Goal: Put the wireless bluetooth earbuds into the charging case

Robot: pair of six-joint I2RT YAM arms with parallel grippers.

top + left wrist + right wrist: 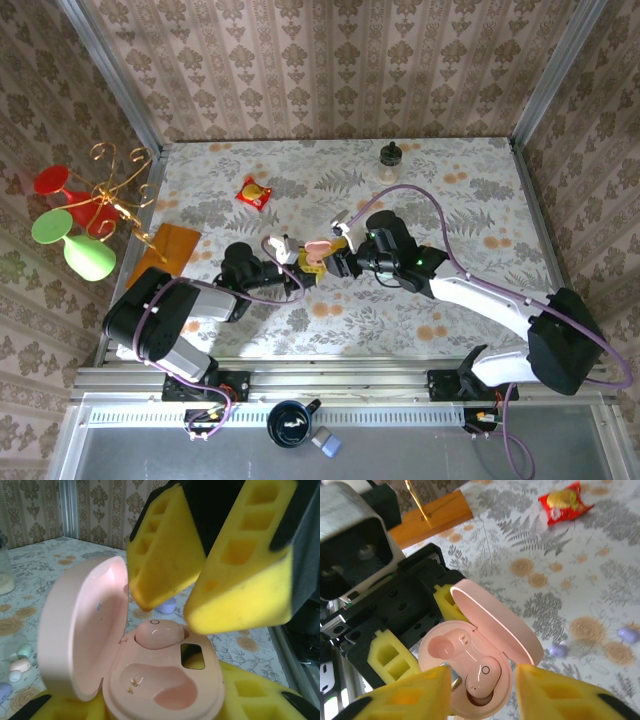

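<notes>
Earbud, pink: lies in one well of the charging case, lid up, held over the table's middle. Left gripper clamped on the case's base. Right gripper straight above the bud, jaws apart, one either side (nothing held). Bud seems seated, though depth is hard to judge. Second well empty; lilac earbud loose on the right arm's side

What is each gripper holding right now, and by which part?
The left gripper clamps the open pale-pink pebble-shaped plastic charging case by the sides of its lower shell. The right gripper, jaws apart above it, holds nothing.
</notes>
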